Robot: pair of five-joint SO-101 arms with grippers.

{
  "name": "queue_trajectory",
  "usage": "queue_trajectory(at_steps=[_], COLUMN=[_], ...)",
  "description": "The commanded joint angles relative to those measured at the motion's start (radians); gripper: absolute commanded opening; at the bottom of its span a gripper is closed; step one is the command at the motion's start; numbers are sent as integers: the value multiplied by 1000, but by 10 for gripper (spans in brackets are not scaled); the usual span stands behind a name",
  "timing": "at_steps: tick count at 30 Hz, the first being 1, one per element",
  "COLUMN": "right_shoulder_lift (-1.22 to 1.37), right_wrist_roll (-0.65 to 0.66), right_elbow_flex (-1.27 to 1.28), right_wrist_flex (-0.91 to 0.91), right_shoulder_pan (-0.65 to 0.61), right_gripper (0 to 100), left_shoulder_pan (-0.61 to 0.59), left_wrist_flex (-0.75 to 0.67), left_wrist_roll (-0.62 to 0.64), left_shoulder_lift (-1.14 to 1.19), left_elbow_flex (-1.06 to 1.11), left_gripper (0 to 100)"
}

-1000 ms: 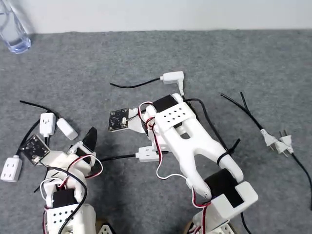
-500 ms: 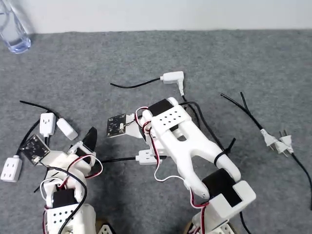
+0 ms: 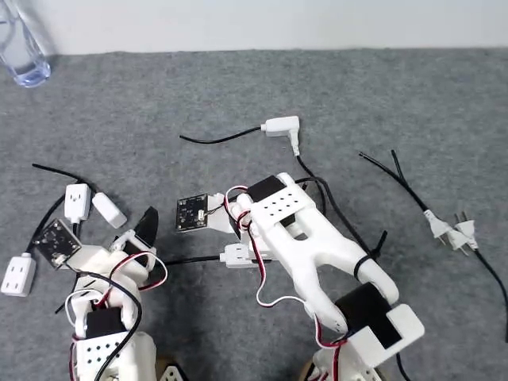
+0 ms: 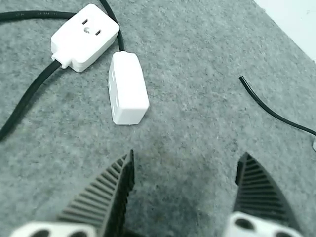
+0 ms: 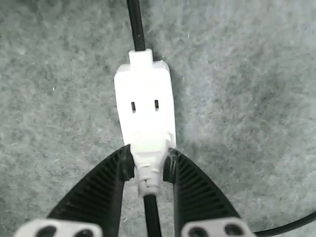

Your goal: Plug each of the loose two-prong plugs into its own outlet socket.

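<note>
Plugs first: one white plug (image 5: 147, 167) sits between the fingers of your right hand (image 5: 148, 155), which is closed snugly on its body. Its long axis runs straight out from the hand, nose against the near end of a white outlet socket (image 5: 144, 106); you cannot tell how deep the prongs are seated. Plug and socket lie in one line, the socket's two slots facing up and its black cord (image 5: 136, 24) leading away beyond the fingertips. Your left hand (image 4: 187, 158) is spread wide with nothing in it, over the grey worktop (image 4: 207, 74). Just ahead of its fingers lies a block socket (image 4: 127, 94), long axis pointing back toward the hand, and beyond that a corded socket (image 4: 85, 33). Past your right hand lies a socket with a plug (image 3: 282, 125) already in it, the plug's cord running back toward that arm; a pair of plugs (image 3: 451, 230) lies well off to its outer side
</note>
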Motion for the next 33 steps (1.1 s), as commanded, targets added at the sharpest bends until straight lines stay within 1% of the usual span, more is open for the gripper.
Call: queue_trajectory(at_steps=[1, 7, 9, 13, 15, 18, 23, 25, 28, 30, 32, 33], right_shoulder_lift=[47, 77, 61, -2, -24, -19, 50, 79, 94, 85, 71, 64], right_wrist_roll=[-6, -11, -18, -84, -84, -89, -84, -81, -81, -81, -75, -54], right_elbow_flex=[35, 29, 14, -20, -21, -21, -25, -25, -26, -26, -26, -26], right_wrist_flex=[-27, -38, -16, 44, 61, 64, 7, -16, -59, -68, -74, -74], right_shoulder_pan=[-18, -19, -35, -85, -119, -157, -156, -147, -116, -85, -64, -54], right_gripper=[9, 25, 80, 246, 288, 273, 232, 164, 4, 29, 3, 9], left_shoulder_pan=[6, 6, 6, 6, 5, -2, -48, -51, -49, -49, -49, -49], left_wrist_flex=[-2, -3, -3, -5, -5, -5, -5, -5, -5, -5, -18, -28], left_wrist_roll=[-6, -6, -6, -6, -6, -6, -6, -6, -6, -6, -6, -6], left_shoulder_lift=[-8, -8, -8, -8, -8, -9, -9, -9, -9, -9, -9, -9], left_elbow_flex=[-12, -12, -12, -12, -12, -12, -13, -15, -15, -15, -12, -12], left_gripper=[318, 318, 318, 318, 318, 318, 318, 318, 318, 318, 318, 318])
